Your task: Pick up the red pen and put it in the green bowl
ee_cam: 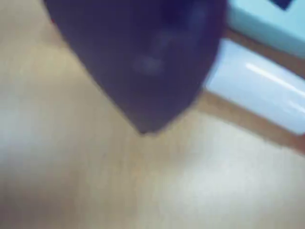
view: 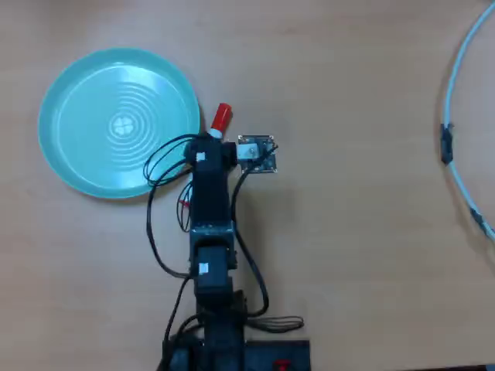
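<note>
In the overhead view the green bowl lies at the upper left of the wooden table, empty. The red pen's red cap sticks out just right of the bowl's rim; the rest is hidden under my arm. My gripper is under the wrist there and cannot be seen. In the blurred wrist view one dark jaw hangs over the table. The pen's white barrel lies to its right, with the bowl's rim beyond it. The second jaw's tip shows at the top right edge.
A white hoop-like cable with a black clip curves along the right edge of the overhead view. The arm's base and loose black wires sit at the bottom centre. A camera board juts right of the wrist.
</note>
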### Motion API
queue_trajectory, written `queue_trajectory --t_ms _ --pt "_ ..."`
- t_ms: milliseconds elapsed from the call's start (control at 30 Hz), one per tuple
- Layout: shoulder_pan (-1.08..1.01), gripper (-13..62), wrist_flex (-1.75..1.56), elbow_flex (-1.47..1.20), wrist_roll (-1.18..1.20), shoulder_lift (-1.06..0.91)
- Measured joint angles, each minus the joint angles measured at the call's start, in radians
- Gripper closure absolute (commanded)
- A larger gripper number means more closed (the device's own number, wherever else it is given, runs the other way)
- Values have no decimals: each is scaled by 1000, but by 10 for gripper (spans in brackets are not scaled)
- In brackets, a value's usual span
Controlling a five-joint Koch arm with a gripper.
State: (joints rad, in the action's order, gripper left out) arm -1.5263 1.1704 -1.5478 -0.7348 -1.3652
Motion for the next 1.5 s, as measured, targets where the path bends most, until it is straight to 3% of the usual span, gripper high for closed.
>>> queue_trajectory --t_ms 1500 --pt "41 97 17 -23 8 133"
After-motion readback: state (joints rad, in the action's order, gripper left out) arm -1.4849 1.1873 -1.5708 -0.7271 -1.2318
